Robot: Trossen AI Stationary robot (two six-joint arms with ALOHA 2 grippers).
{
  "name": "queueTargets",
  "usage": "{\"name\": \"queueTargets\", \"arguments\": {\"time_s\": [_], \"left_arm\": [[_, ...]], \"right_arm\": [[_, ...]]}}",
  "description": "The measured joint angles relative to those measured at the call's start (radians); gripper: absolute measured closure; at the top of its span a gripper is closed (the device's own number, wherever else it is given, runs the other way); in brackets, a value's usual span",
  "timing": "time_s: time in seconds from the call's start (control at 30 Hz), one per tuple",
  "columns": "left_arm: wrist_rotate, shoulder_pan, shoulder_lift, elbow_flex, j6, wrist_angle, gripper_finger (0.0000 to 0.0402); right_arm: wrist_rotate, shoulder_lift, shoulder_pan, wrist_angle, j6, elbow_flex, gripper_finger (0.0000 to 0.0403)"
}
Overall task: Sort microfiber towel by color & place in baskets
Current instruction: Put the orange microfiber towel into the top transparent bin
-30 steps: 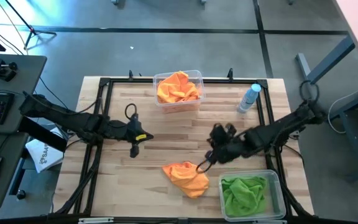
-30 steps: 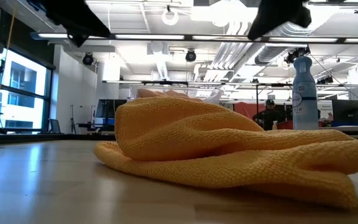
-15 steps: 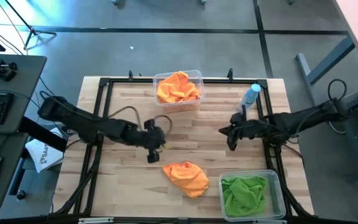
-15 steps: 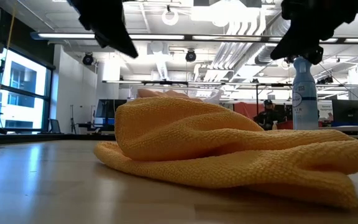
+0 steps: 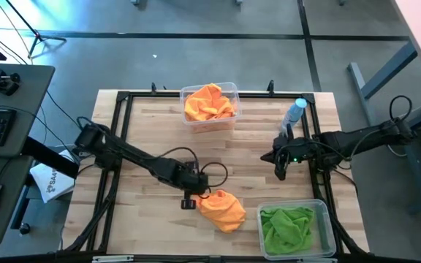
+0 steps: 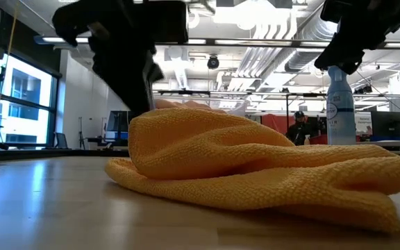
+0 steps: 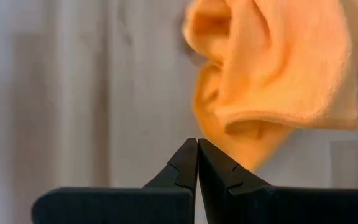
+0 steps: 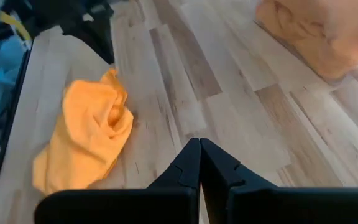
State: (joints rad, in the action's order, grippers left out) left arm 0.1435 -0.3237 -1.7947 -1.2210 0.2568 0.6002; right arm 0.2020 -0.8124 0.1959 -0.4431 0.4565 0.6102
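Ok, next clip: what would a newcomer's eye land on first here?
Probably the crumpled bright orange microfiber cloth lying loose on the wooden table, with the left end effector shut right beside it. Next, the two clear plastic tubs: one at the far edge holding orange cloths, one at the near right corner holding a green cloth. The right end effector hangs shut over bare wood.

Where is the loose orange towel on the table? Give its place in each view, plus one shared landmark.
High view: orange towel at lower centre, on the wood beside the tub of green cloth.
Low view: fills the foreground.
Left wrist view: upper right, just past the shut jaws.
Right wrist view: left of centre.
Shared landmark: the left gripper next to it.
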Motion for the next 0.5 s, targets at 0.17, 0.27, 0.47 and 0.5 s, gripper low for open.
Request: {"name": "queueTargets", "arguments": {"time_s": [0.17,0.27,0.47,0.5], "left_arm": [[-0.112,-0.001,-0.065,-0.014,0.084,0.003,0.0402],[-0.139,-0.009,-0.078,-0.014,0.135,0.005,0.0401],[-0.139,-0.035,-0.116,-0.014,0.153,0.003,0.0402],[-0.137,-0.039,-0.128,-0.014,0.153,0.004,0.0402]], "right_arm": [[-0.014,0.001,0.0,-0.004,-0.039,0.0,0.0403],[-0.018,0.001,0.0,-0.009,-0.053,0.0,0.0403],[-0.028,0.001,0.0,-0.016,-0.082,0.0,0.0403],[-0.028,0.001,0.0,-0.016,-0.086,0.0,0.0403]]}}
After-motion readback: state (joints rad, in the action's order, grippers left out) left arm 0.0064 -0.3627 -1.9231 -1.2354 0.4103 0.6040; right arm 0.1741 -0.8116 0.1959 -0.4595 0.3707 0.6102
